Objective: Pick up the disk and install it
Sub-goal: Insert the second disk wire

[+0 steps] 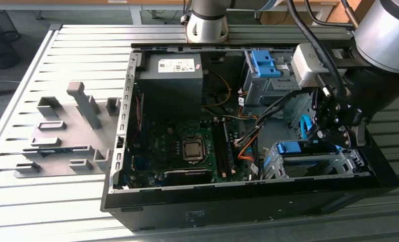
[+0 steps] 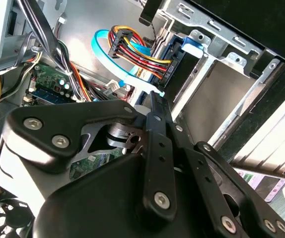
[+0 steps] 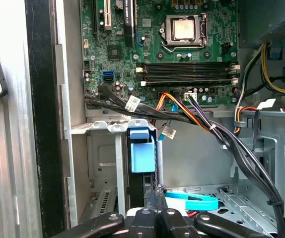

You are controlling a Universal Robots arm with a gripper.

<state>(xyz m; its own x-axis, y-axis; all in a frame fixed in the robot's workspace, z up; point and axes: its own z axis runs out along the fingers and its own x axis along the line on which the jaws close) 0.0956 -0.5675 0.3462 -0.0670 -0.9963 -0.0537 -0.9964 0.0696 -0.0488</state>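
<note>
The gripper [image 1: 335,135] points downward (fingers [image 3: 158,198] pressed together).

A robotics lab or assembly test workshop.

An open desktop computer case [image 1: 246,201] lies on a slatted aluminium worktable [image 1: 64,45], its motherboard [image 1: 179,151] and cabling exposed. The base of a robot arm [image 1: 208,22] is bolted to the table's far edge. Beside the case sits a grey fixture plate [image 1: 64,136] with moulded holders. Beyond the table are a wire waste basket [image 1: 1,38] and a bare floor.
</note>
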